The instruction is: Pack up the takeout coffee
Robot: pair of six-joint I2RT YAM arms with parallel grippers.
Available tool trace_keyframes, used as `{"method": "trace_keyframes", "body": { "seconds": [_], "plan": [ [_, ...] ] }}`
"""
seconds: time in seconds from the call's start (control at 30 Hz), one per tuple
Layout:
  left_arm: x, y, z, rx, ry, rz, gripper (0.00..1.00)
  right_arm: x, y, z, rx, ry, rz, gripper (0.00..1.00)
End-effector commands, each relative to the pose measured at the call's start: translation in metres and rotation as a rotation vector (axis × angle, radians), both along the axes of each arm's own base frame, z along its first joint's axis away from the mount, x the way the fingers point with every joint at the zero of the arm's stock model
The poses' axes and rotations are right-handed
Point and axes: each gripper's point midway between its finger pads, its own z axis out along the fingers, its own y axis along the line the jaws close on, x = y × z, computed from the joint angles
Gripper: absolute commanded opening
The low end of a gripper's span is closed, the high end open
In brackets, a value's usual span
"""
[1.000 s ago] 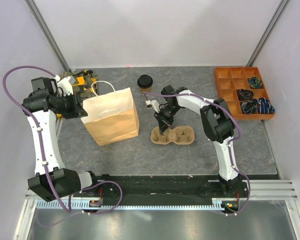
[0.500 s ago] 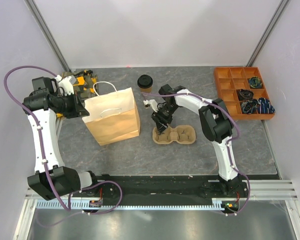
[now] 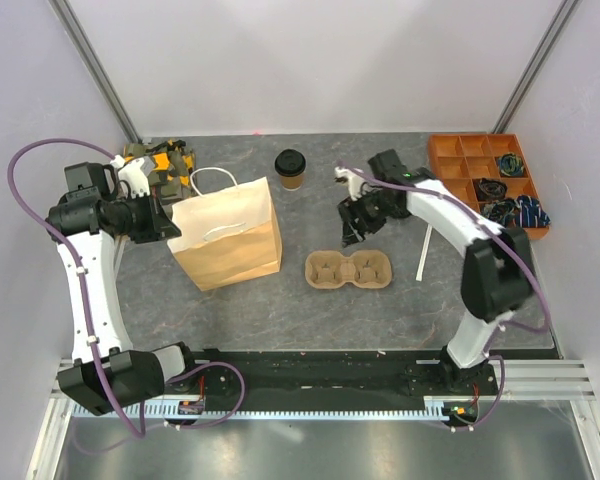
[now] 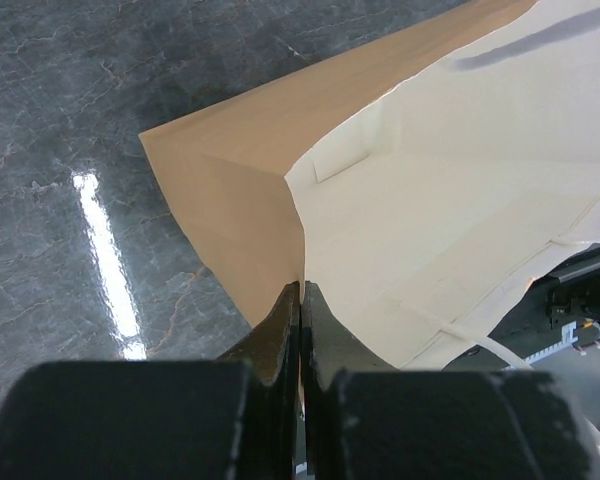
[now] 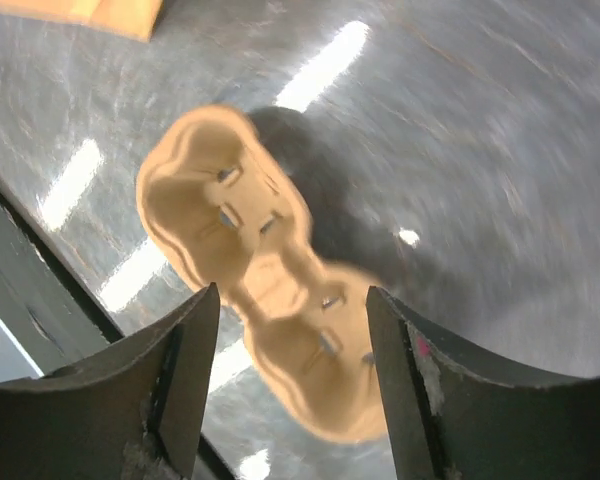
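Observation:
The takeout coffee, a tan cup with a black lid, stands upright at the back of the table, and neither gripper touches it. The brown paper bag stands left of the cup. My left gripper is shut on the bag's left rim, and the pale inside of the bag is in sight. My right gripper hangs open and empty right of the cup. It is above and apart from the moulded-pulp carrier, which shows blurred below the open gripper.
An orange compartment tray with small items sits at the back right. A yellow and black clutter lies at the back left, behind the bag. A thin white stick lies right of the carrier.
My right gripper opened, let go of the carrier and swung up and to the back right. The carrier stayed on the table. The left arm shifted only slightly with the bag.

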Motion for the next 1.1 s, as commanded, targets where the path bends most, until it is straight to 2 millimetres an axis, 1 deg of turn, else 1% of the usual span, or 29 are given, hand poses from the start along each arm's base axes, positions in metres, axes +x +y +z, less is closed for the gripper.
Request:
{"method": "trace_keyframes", "body": {
  "seconds": [0.0,0.03,0.07,0.1,0.13,0.17,0.2,0.23,0.27,0.3,0.33,0.37,0.43,0.57,0.6,0.67,0.7,0.77,0.87,0.93,0.97,1.0,1.03,1.07],
  "plan": [
    [-0.001,-0.004,0.007,-0.004,-0.037,-0.005,0.02,-0.014,-0.037,-0.001,-0.007,0.068,-0.315,0.67],
    [-0.001,-0.004,0.007,-0.004,-0.038,-0.004,0.02,-0.014,-0.045,-0.004,-0.02,0.067,-0.372,0.67],
    [-0.002,-0.005,0.008,-0.007,-0.039,-0.006,0.02,-0.025,-0.053,-0.016,-0.047,0.093,-0.41,0.65],
    [-0.002,-0.005,0.009,-0.008,-0.04,-0.004,0.02,-0.028,-0.056,-0.009,-0.036,0.08,-0.457,0.65],
    [-0.002,-0.005,0.009,-0.008,-0.041,-0.003,0.02,-0.028,-0.061,-0.012,-0.045,0.065,-0.493,0.63],
    [-0.002,-0.006,0.009,-0.012,-0.04,-0.003,0.02,-0.037,-0.067,-0.022,-0.066,0.08,-0.518,0.61],
    [-0.002,-0.006,0.01,-0.011,-0.043,-0.003,0.02,-0.038,-0.069,-0.021,-0.061,0.073,-0.548,0.59],
    [-0.003,-0.006,0.01,-0.012,-0.043,-0.004,0.02,-0.037,-0.073,-0.023,-0.057,0.064,-0.564,0.59],
    [-0.002,-0.007,0.01,-0.014,-0.044,-0.004,0.02,-0.042,-0.077,-0.031,-0.066,0.077,-0.574,0.57],
    [-0.002,-0.007,0.011,-0.013,-0.048,-0.006,0.02,-0.042,-0.081,-0.033,-0.066,0.085,-0.589,0.56],
    [-0.003,-0.007,0.011,-0.014,-0.05,-0.008,0.02,-0.039,-0.089,-0.036,-0.062,0.091,-0.618,0.56],
    [-0.003,-0.007,0.011,-0.014,-0.048,-0.006,0.02,-0.041,-0.091,-0.037,-0.05,0.108,-0.623,0.55],
    [-0.003,-0.007,0.011,-0.013,-0.048,-0.003,0.02,-0.039,-0.099,-0.036,-0.034,0.117,-0.645,0.54],
    [-0.001,-0.007,0.011,-0.022,-0.043,0.002,0.02,-0.043,-0.094,-0.027,0.042,0.141,-0.622,0.52],
    [-0.001,-0.008,0.011,-0.026,-0.044,0.001,0.02,-0.045,-0.088,-0.023,0.073,0.15,-0.599,0.52],
    [-0.001,-0.008,0.012,-0.029,-0.044,0.004,0.02,-0.043,-0.086,-0.013,0.1,0.129,-0.59,0.52],
    [-0.001,-0.008,0.011,-0.032,-0.04,0.007,0.02,-0.044,-0.082,-0.008,0.124,0.131,-0.569,0.52],
    [-0.001,-0.008,0.012,-0.032,-0.04,0.016,0.02,-0.043,-0.082,-0.001,0.135,0.107,-0.564,0.52],
    [0.0,-0.007,0.016,-0.036,-0.041,0.038,0.02,-0.038,-0.094,-0.005,0.069,0.054,-0.581,0.52],
    [0.001,-0.005,0.022,-0.033,-0.048,0.057,0.02,-0.032,-0.106,-0.012,0.009,0.017,-0.588,0.52],
    [-0.002,-0.006,0.024,-0.04,-0.035,0.069,0.02,-0.028,-0.109,-0.014,-0.013,0.012,-0.589,0.51],
    [-0.001,-0.003,0.025,-0.031,-0.029,0.084,0.02,-0.027,-0.115,-0.019,-0.051,0.008,-0.585,0.51],
    [-0.001,-0.002,0.031,-0.023,-0.039,0.095,0.02,-0.021,-0.122,-0.019,-0.083,-0.008,-0.602,0.5],
    [-0.002,-0.002,0.032,-0.022,-0.033,0.103,0.02,-0.021,-0.124,-0.025,-0.107,0.003,-0.601,0.5]
  ]
}}
